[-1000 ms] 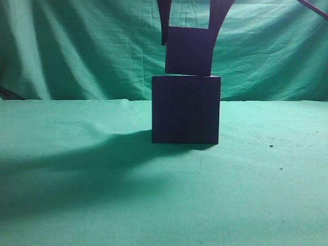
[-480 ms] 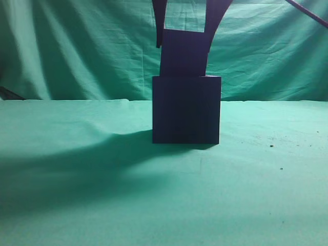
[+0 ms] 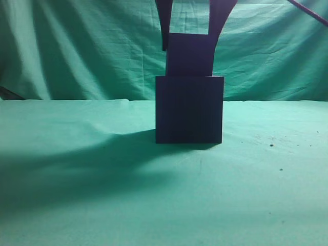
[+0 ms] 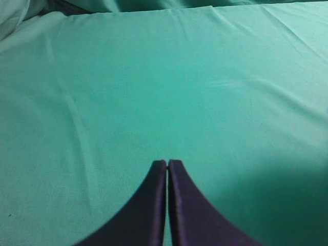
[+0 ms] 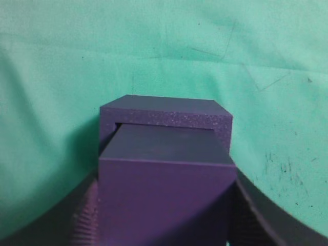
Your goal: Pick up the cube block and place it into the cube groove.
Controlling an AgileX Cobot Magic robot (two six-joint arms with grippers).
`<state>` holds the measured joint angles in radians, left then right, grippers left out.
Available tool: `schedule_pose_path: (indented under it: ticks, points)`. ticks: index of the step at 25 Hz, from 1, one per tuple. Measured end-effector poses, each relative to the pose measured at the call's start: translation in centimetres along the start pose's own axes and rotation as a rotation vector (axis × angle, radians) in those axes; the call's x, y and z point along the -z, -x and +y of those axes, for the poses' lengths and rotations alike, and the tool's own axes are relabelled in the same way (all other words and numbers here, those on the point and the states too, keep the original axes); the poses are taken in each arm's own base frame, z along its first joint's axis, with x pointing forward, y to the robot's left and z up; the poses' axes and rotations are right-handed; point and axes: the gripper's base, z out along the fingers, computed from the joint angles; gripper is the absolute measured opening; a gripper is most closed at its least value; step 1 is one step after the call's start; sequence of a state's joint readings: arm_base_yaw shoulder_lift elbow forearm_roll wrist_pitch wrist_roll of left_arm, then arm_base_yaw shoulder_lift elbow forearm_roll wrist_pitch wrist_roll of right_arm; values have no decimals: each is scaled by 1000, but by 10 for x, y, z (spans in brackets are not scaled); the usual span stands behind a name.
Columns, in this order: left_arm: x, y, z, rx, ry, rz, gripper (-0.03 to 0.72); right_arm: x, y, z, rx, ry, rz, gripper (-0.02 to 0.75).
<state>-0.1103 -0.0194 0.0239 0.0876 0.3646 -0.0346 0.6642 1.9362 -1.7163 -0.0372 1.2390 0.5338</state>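
The right pincer [image 3: 189, 23] was clamped on the cube block [image 3: 189, 54], one finger on each side face, and held it directly over the cube groove [image 3: 189, 109]. In the exterior view the block's lower edge met the groove's top line, so the step in hand looked like the insertion itself. Done well, it would call for a straight vertical descent, the block's faces kept parallel to the groove walls and no twist at the wrist. The right wrist view showed the block [image 5: 166, 197] below the pincer with the groove's rim [image 5: 169, 117] framing its far side and a thin gap along the left wall; centring on that gap before pressing down would spare a jam. Letting go would best wait until the block sat inside.

The cube block was a plain, matte dark purple cube, narrower than the groove beneath the pincer. The groove was a larger dark navy-purple cube-shaped block, open-topped, standing on the green tabletop [image 3: 77, 195].

The left pincer [image 4: 167, 169] was closed on nothing, over bare cloth.
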Motion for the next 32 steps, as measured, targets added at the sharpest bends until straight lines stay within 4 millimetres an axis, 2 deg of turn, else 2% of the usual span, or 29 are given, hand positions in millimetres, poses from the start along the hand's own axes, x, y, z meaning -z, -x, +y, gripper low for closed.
schedule_pose_path:
  ticks: [5, 10, 11, 14, 19, 22, 24, 27, 29, 31, 32]
  points:
    - [0, 0, 0, 0, 0, 0, 0, -11, 1, 2, 32, -3, 29, 436]
    - [0, 0, 0, 0, 0, 0, 0, -12, 1, 2, 93, 1, 31, 436]
    - [0, 0, 0, 0, 0, 0, 0, -12, 1, 2, 103, 1, 31, 491]
    - [0, 0, 0, 0, 0, 0, 0, -5, 4, 4, 118, 14, 6, 590]
    - [0, 0, 0, 0, 0, 0, 0, 21, 15, 9, 138, 51, -84, 578]
    - [0, 0, 0, 0, 0, 0, 0, 46, 14, 6, 149, 62, -148, 421]
    - [0, 0, 0, 0, 0, 0, 0, 65, 10, 1, 173, 67, -191, 276]
    - [0, 0, 0, 0, 0, 0, 0, 105, -1, -7, 194, 97, -274, 76]
    - [0, 0, 0, 0, 0, 0, 0, 131, -13, -16, 196, 114, -329, 0]
    - [0, 0, 0, 0, 0, 0, 0, 155, -29, -28, 196, 114, -382, 0]
    - [0, 0, 0, 0, 0, 0, 0, 161, -36, -34, 197, 107, -394, 0]
